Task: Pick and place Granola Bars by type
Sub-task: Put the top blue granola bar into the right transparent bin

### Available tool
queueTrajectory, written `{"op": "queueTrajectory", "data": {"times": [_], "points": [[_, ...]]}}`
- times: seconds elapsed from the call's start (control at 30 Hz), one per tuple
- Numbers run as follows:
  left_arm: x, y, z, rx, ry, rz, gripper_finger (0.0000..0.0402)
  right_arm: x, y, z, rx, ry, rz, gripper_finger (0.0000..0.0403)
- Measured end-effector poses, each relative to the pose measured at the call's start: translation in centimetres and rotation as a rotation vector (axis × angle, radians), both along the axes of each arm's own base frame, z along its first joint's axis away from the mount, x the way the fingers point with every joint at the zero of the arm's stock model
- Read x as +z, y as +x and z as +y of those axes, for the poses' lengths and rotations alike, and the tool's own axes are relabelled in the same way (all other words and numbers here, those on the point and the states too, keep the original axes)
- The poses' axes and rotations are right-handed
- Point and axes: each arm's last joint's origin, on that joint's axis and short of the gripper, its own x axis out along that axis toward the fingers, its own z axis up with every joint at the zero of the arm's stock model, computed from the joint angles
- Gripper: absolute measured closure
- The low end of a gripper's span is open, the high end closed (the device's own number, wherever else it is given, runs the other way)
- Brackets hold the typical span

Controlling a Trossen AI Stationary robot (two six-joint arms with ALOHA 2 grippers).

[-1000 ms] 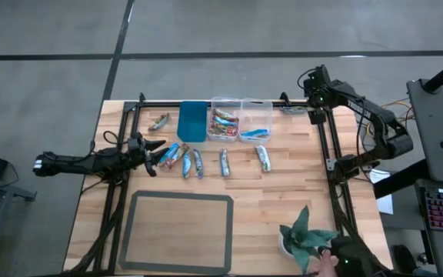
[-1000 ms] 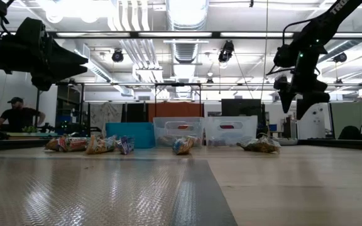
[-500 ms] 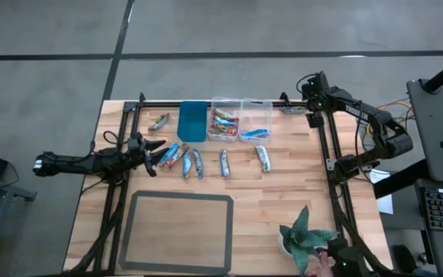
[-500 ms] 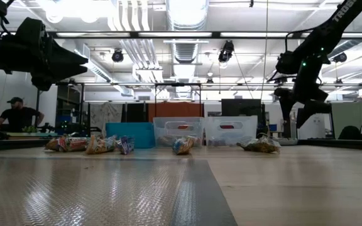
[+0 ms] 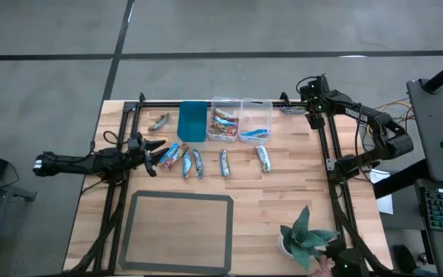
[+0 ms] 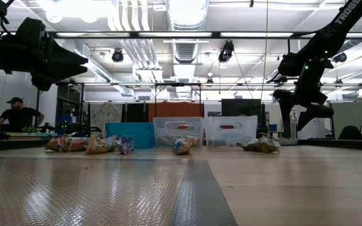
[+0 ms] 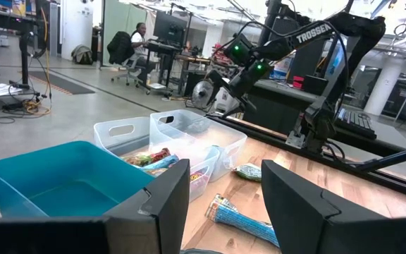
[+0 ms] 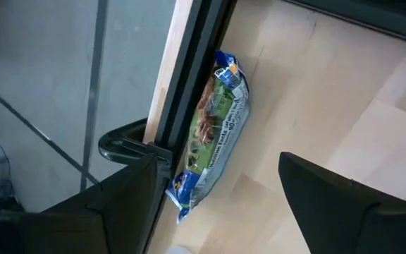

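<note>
On the near worktop [image 5: 268, 208] we see a grey mat [image 5: 179, 231]. Past it a row of granola bars [image 5: 198, 162] lies loose, with our left gripper [image 5: 154, 154] at its end — jaws spread, holding nothing. Farther on stand a teal bin [image 5: 192, 121] and two clear bins [image 5: 241, 121] holding bars. At the far edge our right gripper [image 5: 311, 108] hovers, jaws spread, over a green bar [image 8: 213, 130] lying by the frame rail.

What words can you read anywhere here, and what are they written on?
"TROSSEN": on the right arm, seen from the left wrist view.
Green granola bar wrapper: has print, too blurred to read.
Other granola bars: too small to read.
</note>
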Motion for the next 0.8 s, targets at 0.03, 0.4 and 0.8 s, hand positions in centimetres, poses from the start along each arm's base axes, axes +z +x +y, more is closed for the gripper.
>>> {"op": "queueTrajectory", "data": {"times": [0.03, 0.4, 0.8], "points": [[0.0, 0.0, 0.0, 0.000, 0.000, 0.000, 0.0243, 0.0, 0.0, 0.0, -0.002, -0.005, -0.003, 0.0117], [0.0, 0.0, 0.0, 0.000, 0.000, 0.000, 0.0243, -0.6, -0.1, 0.1, -0.088, -0.017, -0.056, 0.0117], [0.0, 0.0, 0.0, 0.000, 0.000, 0.000, 0.0243, -1.4, 1.0, -0.3, -0.098, -0.023, -0.098, 0.0117]]}}
